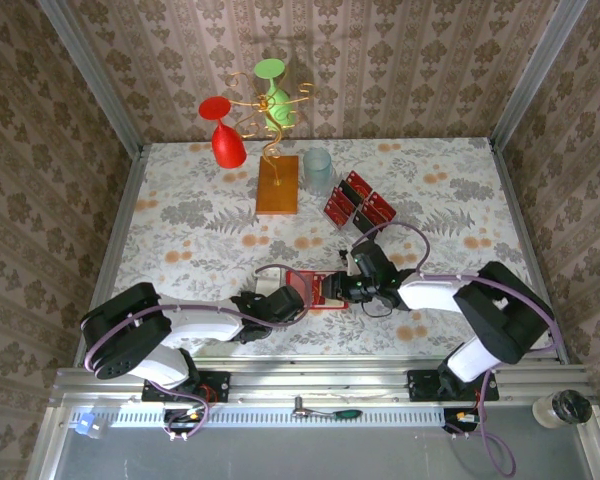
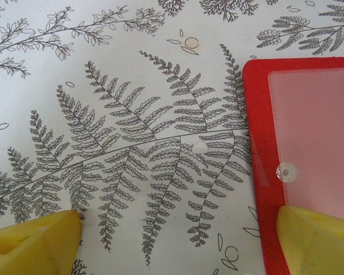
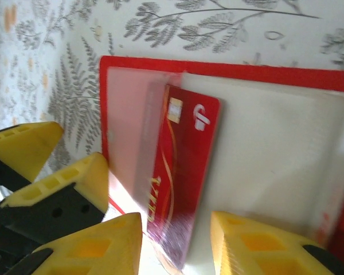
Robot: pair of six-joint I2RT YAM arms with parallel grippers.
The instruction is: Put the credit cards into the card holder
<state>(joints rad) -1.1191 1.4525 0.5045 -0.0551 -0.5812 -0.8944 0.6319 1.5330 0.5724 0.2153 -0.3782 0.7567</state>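
**While a credit card sits half inside the card holder, nudge it home**

The holder lies open on the counter. The right fingers stand slightly apart astride the card's near end, seemingly not pinching it. The left fingers gape wide, empty, one tip on the holder's edge. Push straight, holder pinned

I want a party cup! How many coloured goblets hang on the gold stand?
2 on the stand: a red goblet at left, a green goblet at upper right. The pale tumbler beside it isn't hanging. None seems hidden.
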